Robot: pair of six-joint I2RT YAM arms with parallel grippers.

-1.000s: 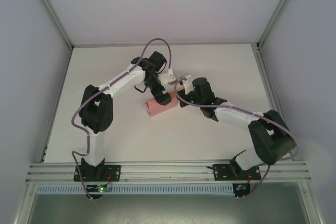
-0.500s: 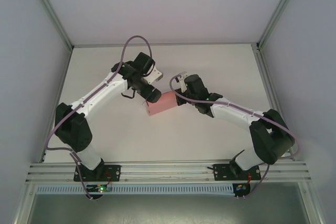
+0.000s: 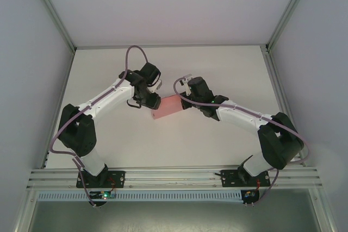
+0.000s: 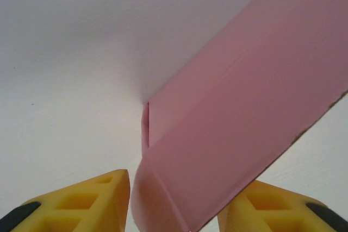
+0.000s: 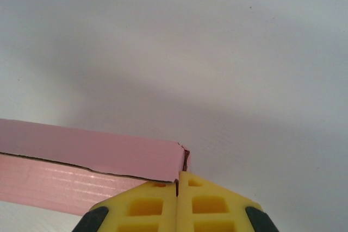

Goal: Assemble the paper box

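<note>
left arm (image 3: 103, 101) and right arm (image 3: 239, 115) angle inward, left fingers (image 4: 81, 202) apart, right fingers (image 5: 147, 207) pressed together.

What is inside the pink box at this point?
The left wrist view shows just a narrow slit at the end of the paper box, dark pink within. The card walls cover the rest, so whether anything is inside cannot be seen.

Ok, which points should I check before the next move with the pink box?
1. Right tool shut on box edge: ok.
2. Box end between the fingers of the left tool: ok.
3. Left tool gripping firmly: cannot tell.
4. Tools at opposite box ends: ok.
5. Box lifted off the table: cannot tell.
</note>
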